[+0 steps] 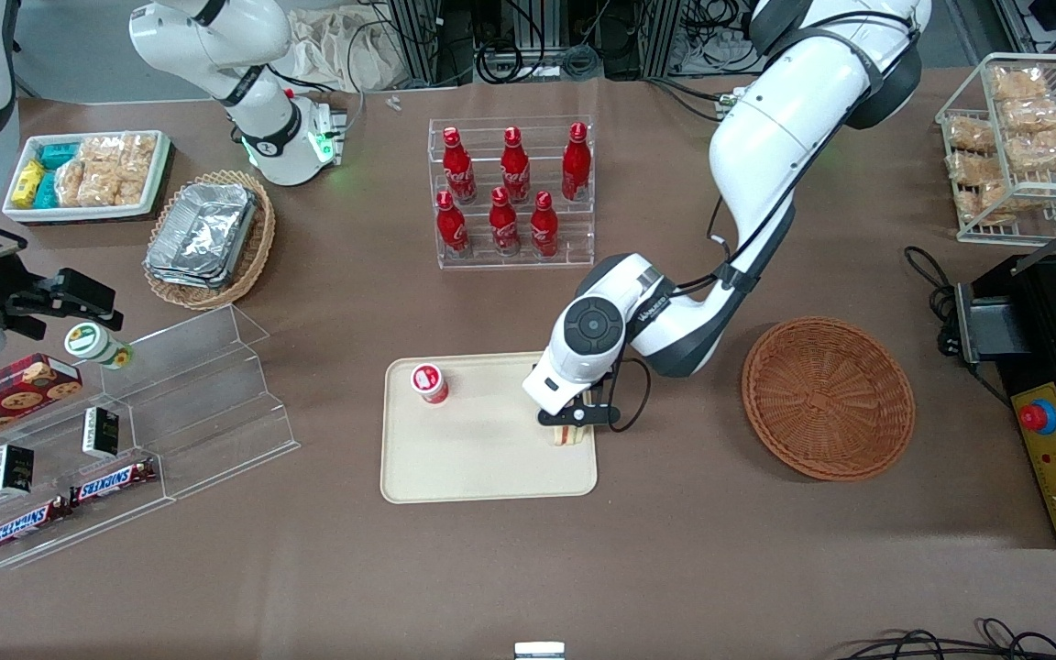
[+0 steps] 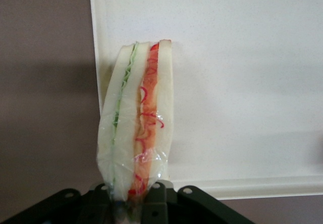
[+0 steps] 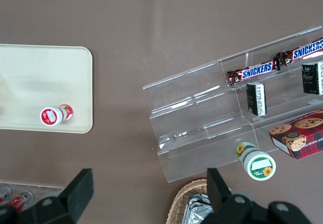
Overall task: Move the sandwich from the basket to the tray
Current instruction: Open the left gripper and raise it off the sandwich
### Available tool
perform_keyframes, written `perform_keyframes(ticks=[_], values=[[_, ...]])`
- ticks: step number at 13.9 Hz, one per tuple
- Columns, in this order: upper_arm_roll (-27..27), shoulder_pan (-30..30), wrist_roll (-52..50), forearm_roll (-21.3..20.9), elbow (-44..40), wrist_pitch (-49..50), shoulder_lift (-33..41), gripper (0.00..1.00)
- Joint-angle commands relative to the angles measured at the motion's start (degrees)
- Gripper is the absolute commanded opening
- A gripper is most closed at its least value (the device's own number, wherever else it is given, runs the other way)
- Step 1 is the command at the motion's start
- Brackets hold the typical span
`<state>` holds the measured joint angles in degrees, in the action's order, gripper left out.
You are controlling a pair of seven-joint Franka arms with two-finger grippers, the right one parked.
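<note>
One gripper (image 1: 572, 417) clamps the plastic-wrapped triangular sandwich (image 2: 137, 128) above the flat cream rectangular tray (image 1: 482, 458), close to its rim on the working arm's side; released carelessly, it may topple onto the brown table (image 1: 675, 550).

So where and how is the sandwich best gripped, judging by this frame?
Across its two flat bread faces, near one end of the wedge, coming from above. The sandwich is thin and stands on edge over the tray, so its broad faces suit parallel fingers, while the layered cut edge would likely crush or slip. The tool is shut on it this way already, at the tray's edge nearest the basket.
</note>
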<state>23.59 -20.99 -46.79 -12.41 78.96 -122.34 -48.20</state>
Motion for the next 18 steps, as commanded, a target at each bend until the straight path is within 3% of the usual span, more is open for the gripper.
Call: perform_keyframes(ticks=[1,10,13,18], values=[[-0.5,-0.9,-2.2,-1.4,-1.4,-0.7,-0.8,1.0],[-0.7,0.9,-2.0,-1.4,-1.4,3.7,6.0,1.0],[-3.9,1.3,-1.5,-0.3,-1.4,8.9,11.2,1.0],[-3.9,9.0,3.2,2.1,1.0,15.9,21.2,1.0]])
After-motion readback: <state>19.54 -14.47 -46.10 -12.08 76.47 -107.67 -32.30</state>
